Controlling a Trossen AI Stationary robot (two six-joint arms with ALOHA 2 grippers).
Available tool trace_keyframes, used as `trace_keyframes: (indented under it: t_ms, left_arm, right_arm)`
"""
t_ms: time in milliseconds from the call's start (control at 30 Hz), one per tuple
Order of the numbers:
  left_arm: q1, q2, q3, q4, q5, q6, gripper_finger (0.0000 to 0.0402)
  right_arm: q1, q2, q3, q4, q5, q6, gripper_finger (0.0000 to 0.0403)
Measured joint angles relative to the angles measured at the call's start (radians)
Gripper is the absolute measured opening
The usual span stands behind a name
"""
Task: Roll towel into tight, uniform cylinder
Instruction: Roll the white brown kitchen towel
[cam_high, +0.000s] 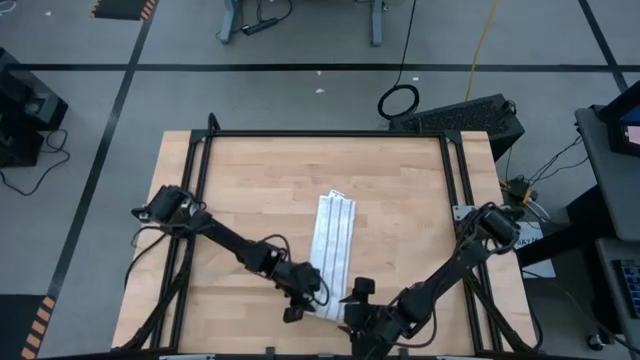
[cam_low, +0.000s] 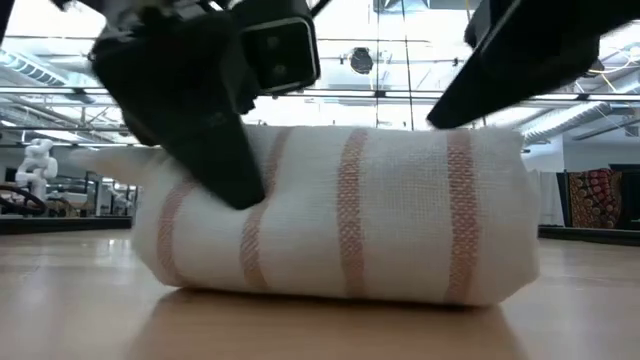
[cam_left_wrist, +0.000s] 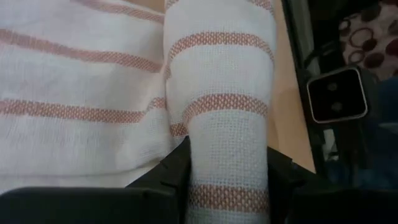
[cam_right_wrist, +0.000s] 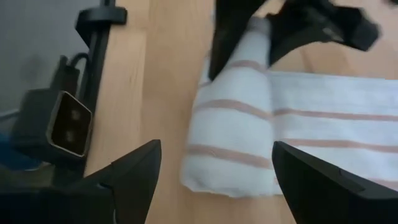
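Note:
The towel, white with thin reddish stripes, lies on the wooden table as a long strip. Its near end is rolled into a short thick roll that rests on the tabletop close to the near edge. My left gripper is at the roll's left end and shut on it. My right gripper stands open just off the roll's right end and a little above it, with a finger to either side and nothing between them. My left gripper pinches the left end of the towel roll between its two fingers, one on each side of the roll. It comes from the table's left, slanting down, with the fingers lying along the roll. The roll lies on the table, joined to the flat strip.
The flat part of the towel runs from the roll toward the table's far edge. A black frame borders the tabletop, with bare wood to the left and right of the strip. The near table edge is close behind both grippers.

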Motion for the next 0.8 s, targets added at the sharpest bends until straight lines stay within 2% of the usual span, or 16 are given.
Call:
trace_keyframes:
  t_ms: [267, 500, 600, 800]
  left_arm:
    - [0.057, 0.004, 0.0, -0.008, 0.08, -0.069, 0.0125]
    - [0.082, 0.03, -0.013, 0.002, 0.17, -0.129, 0.0125]
    - [0.084, 0.03, -0.015, -0.002, 0.19, -0.141, 0.0124]
    - [0.111, 0.031, -0.016, 0.0, 0.207, -0.17, 0.0124]
  right_arm:
    - [-0.019, 0.061, 0.001, 0.061, 0.007, 0.027, 0.03]
    - [-0.036, 0.082, 0.001, 0.068, 0.084, 0.026, 0.0339]
    - [-0.039, 0.082, 0.001, 0.073, 0.079, 0.019, 0.0352]
    - [-0.039, 0.107, 0.001, 0.086, 0.054, 0.014, 0.0352]
